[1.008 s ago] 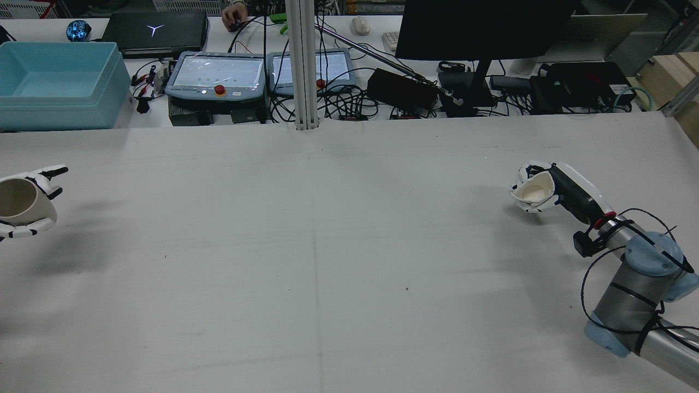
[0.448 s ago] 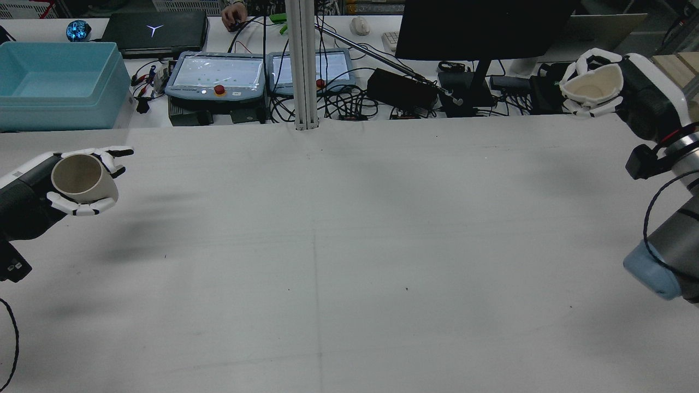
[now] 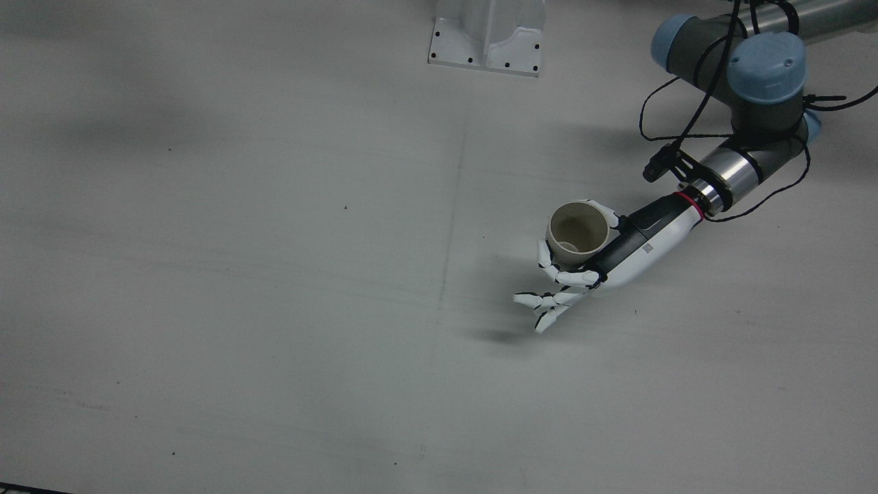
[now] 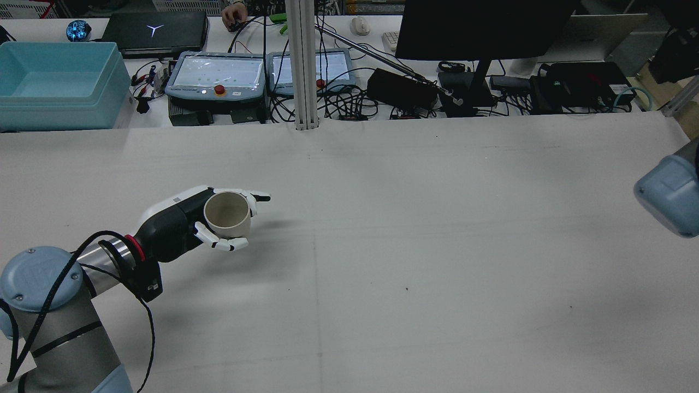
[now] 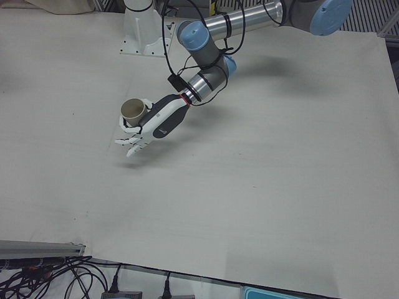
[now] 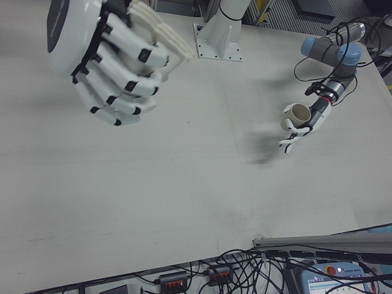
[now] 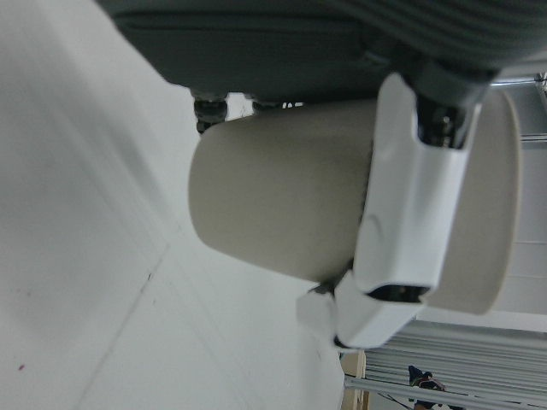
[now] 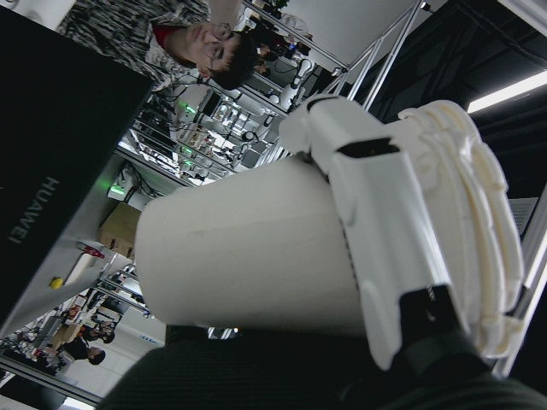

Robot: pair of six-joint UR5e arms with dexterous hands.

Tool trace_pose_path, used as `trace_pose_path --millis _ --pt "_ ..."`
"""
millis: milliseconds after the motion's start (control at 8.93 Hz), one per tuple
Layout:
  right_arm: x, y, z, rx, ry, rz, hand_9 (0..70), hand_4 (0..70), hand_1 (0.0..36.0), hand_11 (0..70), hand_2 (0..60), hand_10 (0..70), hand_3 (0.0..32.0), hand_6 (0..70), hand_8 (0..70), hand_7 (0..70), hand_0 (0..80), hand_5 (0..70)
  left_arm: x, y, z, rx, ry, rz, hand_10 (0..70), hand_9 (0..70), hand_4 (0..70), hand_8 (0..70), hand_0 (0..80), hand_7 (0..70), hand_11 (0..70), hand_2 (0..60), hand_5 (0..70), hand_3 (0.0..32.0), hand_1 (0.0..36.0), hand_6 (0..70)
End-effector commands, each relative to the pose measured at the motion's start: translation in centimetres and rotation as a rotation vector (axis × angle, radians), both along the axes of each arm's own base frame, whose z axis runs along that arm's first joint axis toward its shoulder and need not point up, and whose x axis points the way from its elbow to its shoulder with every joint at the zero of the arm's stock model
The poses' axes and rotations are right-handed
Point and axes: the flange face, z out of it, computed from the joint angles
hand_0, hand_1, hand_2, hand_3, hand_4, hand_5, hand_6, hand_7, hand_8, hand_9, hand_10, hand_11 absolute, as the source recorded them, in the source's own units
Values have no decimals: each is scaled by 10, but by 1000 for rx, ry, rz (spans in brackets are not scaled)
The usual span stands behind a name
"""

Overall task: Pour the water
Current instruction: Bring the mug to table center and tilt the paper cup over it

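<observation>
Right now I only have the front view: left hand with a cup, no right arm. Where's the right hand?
Observer: Raised close to the right-front camera. The right hand fills that view's top left corner.
Operator: Holding anything?
Observer: Yes. Its own camera shows it wrapped round a white cup.
Operator: Does the rear view catch it?
Observer: Only a blue joint of that arm at the right edge. I can't make out the hand there.
</observation>
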Motion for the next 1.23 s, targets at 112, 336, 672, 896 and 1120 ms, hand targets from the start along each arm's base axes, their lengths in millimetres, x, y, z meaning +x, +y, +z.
trace_pose_path --millis 112,336,672,896,1120 --pt "-162 34 -116 186 442 34 467 380 360 412 600 253 0 498 341 689 800 700 72 13 -33 1 2 97 50 30 647 18 734 224 100 600 700 0 360 144" --pt "-268 78 -123 224 682 24 442 336 360 425 600 262 0 458 322 628 800 700 73 9 -42 6 16 99 51 32 655 20 742 233 100 600 700 0 360 153" --pt "-374 101 -107 202 767 57 413 296 360 438 600 272 0 420 301 551 800 700 82 5 -90 34 54 106 54 34 679 22 800 244 108 600 700 0 360 163" --pt "-415 99 -109 184 813 112 409 312 360 415 600 254 0 412 296 538 800 700 85 6 -106 45 69 108 52 34 673 22 800 243 105 600 700 0 360 162" --pt "-347 75 -110 179 699 190 402 289 360 413 600 252 0 396 290 514 800 700 89 3 -100 53 74 107 53 34 669 22 800 244 107 600 700 0 360 161"
